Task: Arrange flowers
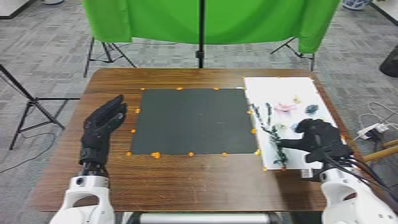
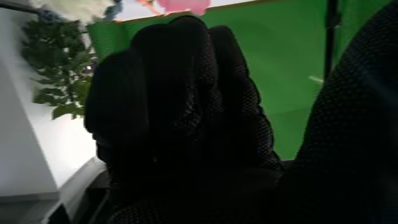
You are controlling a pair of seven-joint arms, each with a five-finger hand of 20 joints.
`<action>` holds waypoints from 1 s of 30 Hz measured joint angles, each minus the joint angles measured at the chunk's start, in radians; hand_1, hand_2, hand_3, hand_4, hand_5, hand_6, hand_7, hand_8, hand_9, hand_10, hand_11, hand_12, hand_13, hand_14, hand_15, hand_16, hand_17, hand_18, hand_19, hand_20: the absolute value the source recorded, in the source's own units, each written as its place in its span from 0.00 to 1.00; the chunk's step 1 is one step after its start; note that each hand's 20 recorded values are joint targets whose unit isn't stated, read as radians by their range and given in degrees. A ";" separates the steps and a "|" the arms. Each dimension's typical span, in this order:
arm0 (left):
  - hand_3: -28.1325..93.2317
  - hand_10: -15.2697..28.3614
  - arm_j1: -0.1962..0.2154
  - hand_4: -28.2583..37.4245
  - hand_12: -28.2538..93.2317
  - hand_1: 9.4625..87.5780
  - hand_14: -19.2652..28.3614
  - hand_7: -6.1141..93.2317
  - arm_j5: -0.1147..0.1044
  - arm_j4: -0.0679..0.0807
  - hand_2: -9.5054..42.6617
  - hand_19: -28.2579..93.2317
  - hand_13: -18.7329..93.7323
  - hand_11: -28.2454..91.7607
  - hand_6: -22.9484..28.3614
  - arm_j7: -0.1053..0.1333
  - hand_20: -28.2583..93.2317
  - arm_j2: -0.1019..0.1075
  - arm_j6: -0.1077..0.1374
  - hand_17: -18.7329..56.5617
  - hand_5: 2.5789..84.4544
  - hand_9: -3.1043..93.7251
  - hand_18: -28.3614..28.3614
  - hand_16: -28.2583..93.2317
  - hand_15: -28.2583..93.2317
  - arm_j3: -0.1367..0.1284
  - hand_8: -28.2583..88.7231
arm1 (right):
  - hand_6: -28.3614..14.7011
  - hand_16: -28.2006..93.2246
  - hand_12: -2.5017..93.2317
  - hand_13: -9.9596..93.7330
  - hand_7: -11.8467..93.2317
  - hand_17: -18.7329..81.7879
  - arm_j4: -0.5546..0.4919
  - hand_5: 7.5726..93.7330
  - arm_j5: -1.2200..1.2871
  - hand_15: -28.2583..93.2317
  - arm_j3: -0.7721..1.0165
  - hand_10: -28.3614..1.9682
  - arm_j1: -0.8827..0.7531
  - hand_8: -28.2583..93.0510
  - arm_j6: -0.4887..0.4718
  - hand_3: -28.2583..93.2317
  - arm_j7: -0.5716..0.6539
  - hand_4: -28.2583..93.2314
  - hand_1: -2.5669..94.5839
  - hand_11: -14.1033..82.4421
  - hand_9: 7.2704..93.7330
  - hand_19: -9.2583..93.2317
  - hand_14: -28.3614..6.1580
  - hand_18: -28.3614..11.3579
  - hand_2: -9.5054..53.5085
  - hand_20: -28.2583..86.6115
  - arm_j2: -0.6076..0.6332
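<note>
Several flowers, lying loose: there's the pink flower [image 1: 284, 107], and just beside it the blue-grey flower [image 1: 311, 109], both on the white sheet [image 1: 262, 89] at the right of the desk [image 1: 191, 185].
Leafy stems [image 1: 269, 125]: stretched out along the sheet's inner side, flat, next to the dark mat [image 1: 191, 122].
Right robot hand [image 1: 322, 137]: over the near half of the sheet, fingers curled and partly closed, gripping nothing; it's right by the stems, though whether it touches them I can't tell.
Left robot hand [image 1: 105, 122]: out over the desk on the other side of the mat, fingers extended, nothing held, apparently waiting.
Score so far: early days, by the look of it! No finished arrangement to be seen, just pieces spread out.
Left to do: choosing a piece, lifting it, placing it, then the rest; the stems look the likeliest first pick.
</note>
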 measured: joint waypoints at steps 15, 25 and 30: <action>0.74 0.62 0.010 0.20 0.33 0.33 0.72 0.19 -0.032 -0.012 0.00 0.29 0.45 0.36 0.50 -0.025 0.42 -0.007 -0.029 0.35 0.52 0.48 0.68 0.25 0.37 -0.052 0.19 | 0.51 0.48 0.29 0.90 0.28 0.80 0.070 0.78 0.046 0.68 -0.176 0.39 0.182 0.19 -0.137 0.05 0.081 0.51 0.67 0.45 0.82 0.95 0.62 0.47 0.00 0.63 0.018; 0.74 0.63 0.010 0.20 0.33 0.32 0.72 0.18 -0.033 -0.012 0.00 0.29 0.44 0.35 0.50 -0.043 0.42 -0.003 -0.059 0.34 0.52 0.47 0.68 0.25 0.36 -0.057 0.19 | 0.55 0.50 0.29 0.99 0.27 0.87 0.088 0.86 0.045 0.63 -0.247 0.43 0.215 0.33 -0.141 0.32 0.116 0.30 0.72 0.46 0.92 0.95 0.69 0.56 0.00 0.58 0.009; 0.74 0.63 0.015 0.20 0.33 0.32 0.72 0.18 -0.031 -0.022 0.00 0.28 0.44 0.35 0.49 -0.051 0.41 -0.003 -0.066 0.33 0.52 0.47 0.68 0.25 0.36 -0.074 0.19 | 0.57 0.50 0.40 1.00 0.28 0.89 0.075 0.89 0.063 0.63 -0.258 0.50 0.243 0.39 -0.185 0.03 0.135 0.55 0.94 0.40 0.96 0.95 0.71 0.58 0.00 0.58 -0.003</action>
